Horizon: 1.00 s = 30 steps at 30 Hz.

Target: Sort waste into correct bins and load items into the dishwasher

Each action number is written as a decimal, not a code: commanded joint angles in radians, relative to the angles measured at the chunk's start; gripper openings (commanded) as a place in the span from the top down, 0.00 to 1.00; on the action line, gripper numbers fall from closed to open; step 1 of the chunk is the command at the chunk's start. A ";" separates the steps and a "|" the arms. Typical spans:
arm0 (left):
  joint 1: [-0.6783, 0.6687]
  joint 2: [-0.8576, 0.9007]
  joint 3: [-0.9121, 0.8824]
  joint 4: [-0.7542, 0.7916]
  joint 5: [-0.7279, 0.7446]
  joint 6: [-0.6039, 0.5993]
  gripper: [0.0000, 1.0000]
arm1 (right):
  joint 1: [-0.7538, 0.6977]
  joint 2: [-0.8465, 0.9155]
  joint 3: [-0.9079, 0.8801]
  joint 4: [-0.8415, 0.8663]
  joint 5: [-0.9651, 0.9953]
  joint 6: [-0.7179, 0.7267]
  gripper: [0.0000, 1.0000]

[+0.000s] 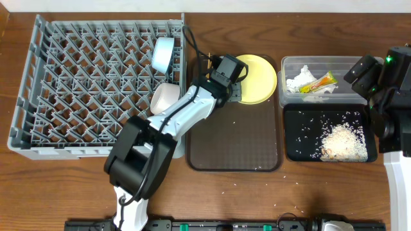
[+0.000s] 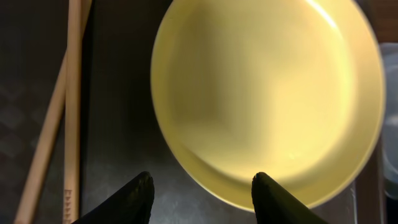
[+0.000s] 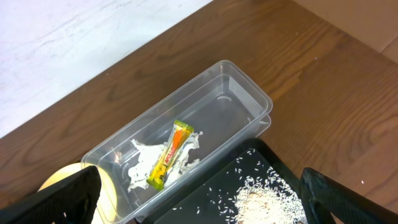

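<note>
The yellow plate (image 1: 260, 77) (image 2: 267, 99) lies on the back of the brown serving tray (image 1: 234, 144). My left gripper (image 1: 237, 82) (image 2: 200, 180) hangs open at the plate's left rim, one fingertip over the rim and the other over the tray. Two wooden chopsticks (image 2: 68, 112) lie beside it on the tray. The grey dishwasher rack (image 1: 90, 90) holds a light blue bowl (image 1: 163, 54) and a white bowl (image 1: 165, 97). The clear tub (image 1: 321, 64) (image 3: 236, 87) holds a tissue (image 3: 140, 165) and a yellow wrapper (image 1: 319, 82) (image 3: 171, 152). Rice (image 1: 340, 141) (image 3: 267, 202) lies in the black tray (image 1: 298, 144). My right gripper (image 1: 361, 72) (image 3: 199, 174) hovers wide open above both bins.
Stray rice grains (image 1: 292, 208) dot the wooden table in front of the trays. The left arm (image 1: 173, 122) reaches across the rack's right edge. The right arm's forearm is beside the black tray.
</note>
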 commanded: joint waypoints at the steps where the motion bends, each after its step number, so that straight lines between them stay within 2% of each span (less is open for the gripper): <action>1: 0.000 0.049 0.024 0.013 -0.015 -0.085 0.48 | -0.004 0.002 -0.003 -0.002 0.003 0.015 0.01; 8: 0.000 0.097 0.024 0.046 -0.032 -0.149 0.48 | -0.004 0.002 -0.003 -0.001 0.003 0.015 0.01; 15: 0.000 0.162 0.024 0.077 -0.029 -0.262 0.49 | -0.004 0.002 -0.003 -0.001 0.003 0.015 0.01; 16: 0.000 0.171 0.023 0.082 -0.028 -0.276 0.49 | -0.004 0.002 -0.003 -0.001 0.003 0.015 0.01; 19: 0.000 0.204 0.023 0.111 -0.028 -0.327 0.62 | -0.004 0.002 -0.003 -0.001 0.003 0.015 0.01; 25: 0.000 0.245 0.023 0.109 -0.028 -0.368 0.63 | -0.004 0.003 -0.003 -0.002 0.003 0.015 0.01; 26: 0.000 0.245 0.023 0.107 -0.028 -0.368 0.64 | -0.004 0.002 -0.003 -0.002 0.003 0.015 0.01; 27: 0.000 0.245 0.023 0.106 -0.028 -0.367 0.73 | -0.004 0.003 -0.003 -0.002 0.003 0.015 0.01; 28: 0.000 0.245 0.023 0.106 -0.028 -0.367 0.87 | -0.004 0.003 -0.003 -0.002 0.003 0.015 0.01; 29: 0.000 0.245 0.023 0.105 -0.028 -0.367 0.92 | -0.004 0.003 -0.003 -0.002 0.003 0.015 0.01; 30: 0.000 0.245 0.023 0.101 -0.028 -0.367 0.92 | -0.004 0.002 -0.003 -0.002 0.003 0.015 0.01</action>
